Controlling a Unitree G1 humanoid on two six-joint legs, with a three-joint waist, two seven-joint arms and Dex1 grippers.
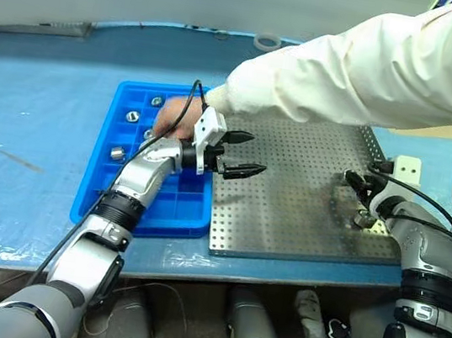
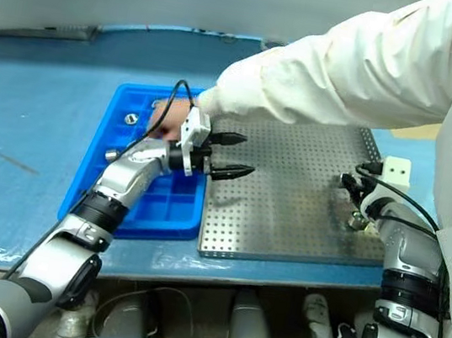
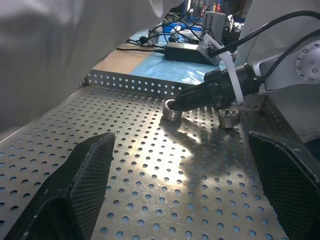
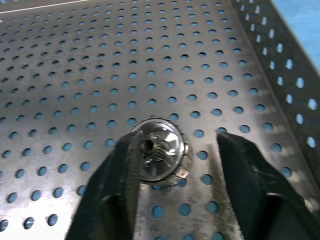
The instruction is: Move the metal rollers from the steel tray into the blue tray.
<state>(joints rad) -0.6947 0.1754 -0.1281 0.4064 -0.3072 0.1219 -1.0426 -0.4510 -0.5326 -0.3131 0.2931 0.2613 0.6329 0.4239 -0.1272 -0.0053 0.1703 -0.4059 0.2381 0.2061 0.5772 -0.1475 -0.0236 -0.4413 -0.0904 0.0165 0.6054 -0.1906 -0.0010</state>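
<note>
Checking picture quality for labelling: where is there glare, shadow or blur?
Left wrist view: bright glare on the steel tray, a dark shadow under the right gripper, its own fingers sharp. Right wrist view: the roller shines, the fingers soft.

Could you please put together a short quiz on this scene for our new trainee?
1. True or false: the left end effector is holding a metal roller.
2. The person's hand is over: A) the blue tray; B) the near right corner of the steel tray; C) the bare table in front of the trays.
3. Short answer: which end effector is down at one of the two rollers lying on the steel tray?

Key:
1. False: it is open and empty.
2. A.
3. The right end effector.
</note>
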